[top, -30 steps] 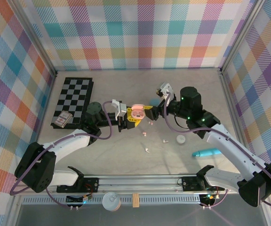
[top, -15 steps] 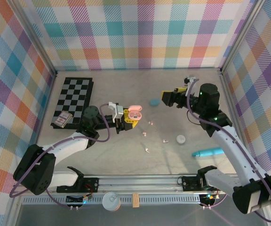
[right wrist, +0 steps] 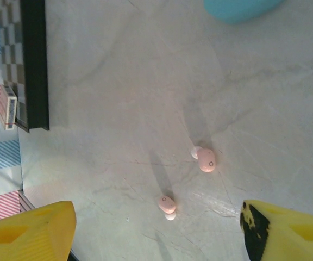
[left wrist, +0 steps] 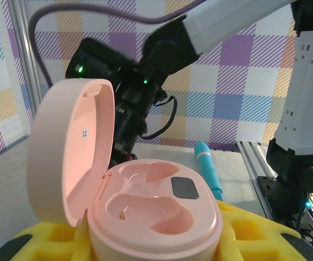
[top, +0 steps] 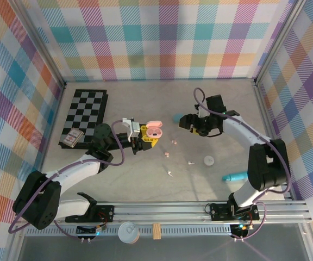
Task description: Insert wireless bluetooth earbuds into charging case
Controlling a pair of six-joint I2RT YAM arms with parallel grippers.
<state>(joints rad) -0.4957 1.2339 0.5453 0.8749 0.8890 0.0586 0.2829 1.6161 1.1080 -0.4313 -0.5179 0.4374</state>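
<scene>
My left gripper (top: 144, 137) is shut on the base of an open pink charging case (top: 154, 130), held above the table with its lid up. In the left wrist view the case (left wrist: 154, 209) sits between the yellow fingers (left wrist: 254, 234), and both of its wells are empty. Two pink earbuds (top: 173, 142) (top: 167, 155) lie on the table just right of the case. My right gripper (top: 187, 122) hovers over them, open and holding nothing. The right wrist view has both pink earbuds (right wrist: 206, 160) (right wrist: 167, 204) lying apart between its yellow fingertips (right wrist: 29, 231).
A teal case (top: 176, 117) lies just behind the right gripper. Two white earbuds (top: 191, 162) (top: 169, 174), a white case (top: 208, 160) and a turquoise tube (top: 237, 176) lie nearer the front. A chessboard (top: 86, 113) with a small box (top: 72, 137) is at the left.
The right arm pulled away from the pink case, swung toward the back right, then came down beside the teal case, its jaws narrowing a little. The left gripper kept the case and shifted slightly left.
</scene>
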